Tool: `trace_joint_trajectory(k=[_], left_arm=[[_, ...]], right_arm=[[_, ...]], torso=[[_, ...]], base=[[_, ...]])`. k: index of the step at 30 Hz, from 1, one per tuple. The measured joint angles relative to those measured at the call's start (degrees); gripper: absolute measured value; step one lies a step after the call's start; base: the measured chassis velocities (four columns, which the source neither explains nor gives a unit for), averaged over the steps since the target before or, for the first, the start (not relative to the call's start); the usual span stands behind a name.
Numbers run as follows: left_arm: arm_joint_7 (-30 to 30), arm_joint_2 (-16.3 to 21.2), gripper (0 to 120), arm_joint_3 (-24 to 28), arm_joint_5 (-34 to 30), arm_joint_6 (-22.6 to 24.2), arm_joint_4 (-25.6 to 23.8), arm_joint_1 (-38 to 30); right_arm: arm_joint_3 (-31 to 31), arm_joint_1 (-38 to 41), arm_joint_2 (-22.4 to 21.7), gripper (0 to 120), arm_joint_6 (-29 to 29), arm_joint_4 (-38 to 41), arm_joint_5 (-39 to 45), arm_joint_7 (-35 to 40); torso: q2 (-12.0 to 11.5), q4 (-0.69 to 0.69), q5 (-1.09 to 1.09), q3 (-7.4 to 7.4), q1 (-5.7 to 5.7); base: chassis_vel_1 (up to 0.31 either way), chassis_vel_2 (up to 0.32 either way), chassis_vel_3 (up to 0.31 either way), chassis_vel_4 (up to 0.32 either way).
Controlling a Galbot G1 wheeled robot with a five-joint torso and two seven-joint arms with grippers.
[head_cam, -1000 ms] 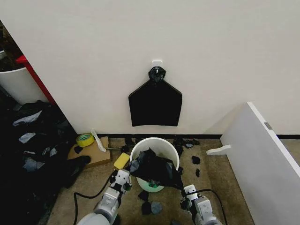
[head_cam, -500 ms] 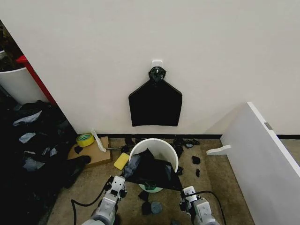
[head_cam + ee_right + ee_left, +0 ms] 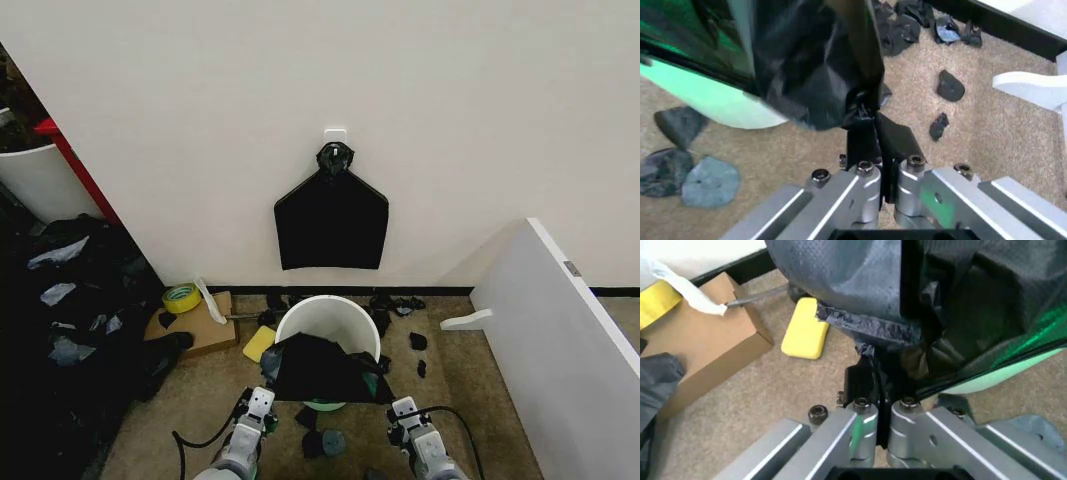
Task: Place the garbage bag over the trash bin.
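The cream-white trash bin [image 3: 330, 318] stands on the carpet by the wall. The black garbage bag [image 3: 318, 370] is stretched flat across its near rim, held between my two grippers. Left gripper [image 3: 263, 394] is at the bag's left near corner and right gripper [image 3: 401, 406] at its right near corner. In the left wrist view the left gripper [image 3: 875, 371] is shut on a bunched edge of the garbage bag [image 3: 860, 285]. In the right wrist view the right gripper [image 3: 865, 126] is shut on the garbage bag [image 3: 813, 75], beside the bin's pale green base [image 3: 707, 95].
Another black bag [image 3: 331, 222] hangs on a wall hook. A yellow sponge [image 3: 258, 343], a cardboard box [image 3: 195, 328] and a tape roll [image 3: 181, 297] lie left of the bin. A white board [image 3: 560, 340] leans at right. Black scraps [image 3: 950, 86] litter the carpet; a dark pile [image 3: 70, 300] fills the left.
Both grippers have drawn back toward me and the left one has moved inward. The bag, held up over the bin's near rim before, is now pulled out flat over the near rim.
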Motion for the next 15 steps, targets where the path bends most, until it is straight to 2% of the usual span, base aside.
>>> trace_joint_trajectory(k=[8, 14, 15], left_arm=[[1.4, -0.5, 0, 0.0, 0.7, -1.4, 0.2, 0.0], [1.7, 0.3, 0, -0.2, 1.4, -2.2, -1.5, 1.3], [1.6, 0.6, 3, -0.3, 1.4, -2.1, -2.0, 1.5]], right_arm=[[0.8, 0.8, 0.4, 0, 3.0, -1.9, 0.2, -2.2], [1.4, -0.7, -0.9, 0, 3.3, 0.4, 2.1, -3.2], [1.6, -1.0, -1.2, 4, 3.2, 0.9, 2.6, -3.3]], torso=[[0.0, 0.00, 0.00, 0.00, 0.00], [0.0, 0.00, -0.01, 0.00, 0.00], [0.0, 0.00, -0.01, 0.00, 0.00]], base=[[0.000, 0.000, 0.000, 0.000], [0.000, 0.000, 0.000, 0.000], [0.000, 0.000, 0.000, 0.000]])
